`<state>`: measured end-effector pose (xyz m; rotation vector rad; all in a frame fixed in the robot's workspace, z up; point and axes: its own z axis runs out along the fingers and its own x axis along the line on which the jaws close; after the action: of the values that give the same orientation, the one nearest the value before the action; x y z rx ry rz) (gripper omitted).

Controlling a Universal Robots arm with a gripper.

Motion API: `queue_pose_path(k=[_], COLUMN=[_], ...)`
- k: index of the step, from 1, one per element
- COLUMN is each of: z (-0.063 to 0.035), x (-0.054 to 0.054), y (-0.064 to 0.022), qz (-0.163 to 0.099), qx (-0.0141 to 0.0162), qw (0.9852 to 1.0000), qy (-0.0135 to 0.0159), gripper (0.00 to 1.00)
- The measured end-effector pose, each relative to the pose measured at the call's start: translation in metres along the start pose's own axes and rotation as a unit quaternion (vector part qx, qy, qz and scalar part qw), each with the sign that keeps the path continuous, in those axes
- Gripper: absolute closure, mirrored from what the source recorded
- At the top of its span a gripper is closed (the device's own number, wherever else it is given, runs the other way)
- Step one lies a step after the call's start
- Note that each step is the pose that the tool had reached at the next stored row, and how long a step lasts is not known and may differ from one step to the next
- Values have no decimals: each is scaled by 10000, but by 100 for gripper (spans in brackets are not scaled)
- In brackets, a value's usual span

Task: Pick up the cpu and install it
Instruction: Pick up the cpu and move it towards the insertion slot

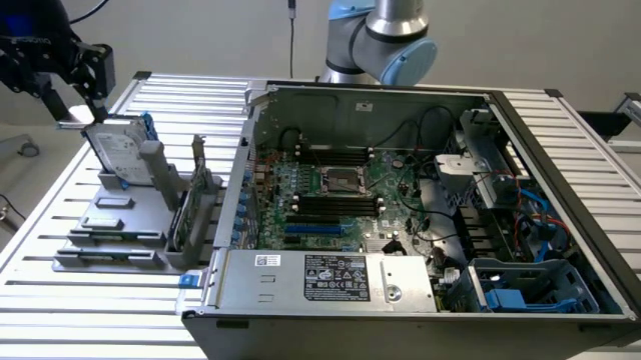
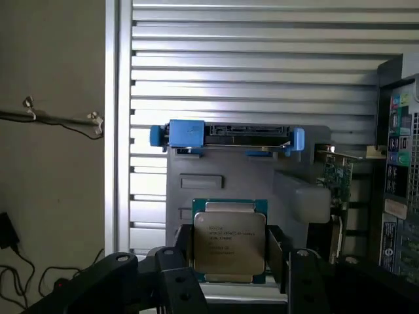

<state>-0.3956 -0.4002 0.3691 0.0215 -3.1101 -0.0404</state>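
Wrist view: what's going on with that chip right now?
The arm's end effector is closed on the chip, gripping it by two opposite edges with the silver top facing the wrist camera. It is held above the grey parts tray, near the upright hard drive. The socket inside the open computer case looks empty.
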Motion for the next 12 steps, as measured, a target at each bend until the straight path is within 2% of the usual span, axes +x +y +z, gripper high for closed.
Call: queue_pose_path(k=[12], z=[-17], x=[-540], y=[2], qz=[-6], qx=[-9], qw=[10000], qy=[5], gripper=[45])
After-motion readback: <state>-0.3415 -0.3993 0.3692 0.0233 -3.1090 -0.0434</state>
